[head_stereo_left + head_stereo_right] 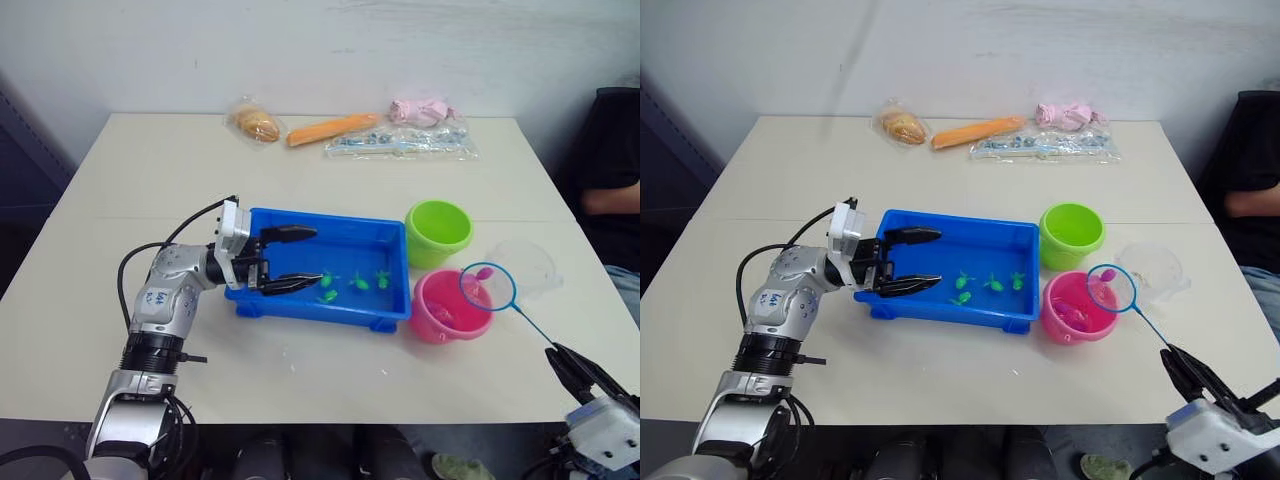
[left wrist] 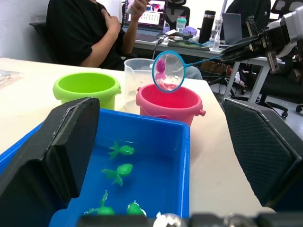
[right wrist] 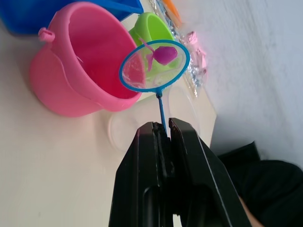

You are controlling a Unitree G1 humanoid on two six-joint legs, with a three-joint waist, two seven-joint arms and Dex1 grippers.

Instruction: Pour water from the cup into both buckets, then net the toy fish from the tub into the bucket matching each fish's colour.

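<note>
Netting step, pink fish in hand: right gripper [image 3: 162, 134] clamped on the handle of the net [image 1: 488, 287], whose hoop hangs over the pink bucket [image 1: 449, 307] with a magenta fish [image 3: 164, 54] in the mesh. Left gripper [image 1: 288, 260] spread wide, hovering over the left end of the tub [image 1: 385, 304], without contact. Next: tip the hoop so the fish drops in; green fish [image 1: 358, 283] remain for the green bucket [image 1: 438, 231].
</note>
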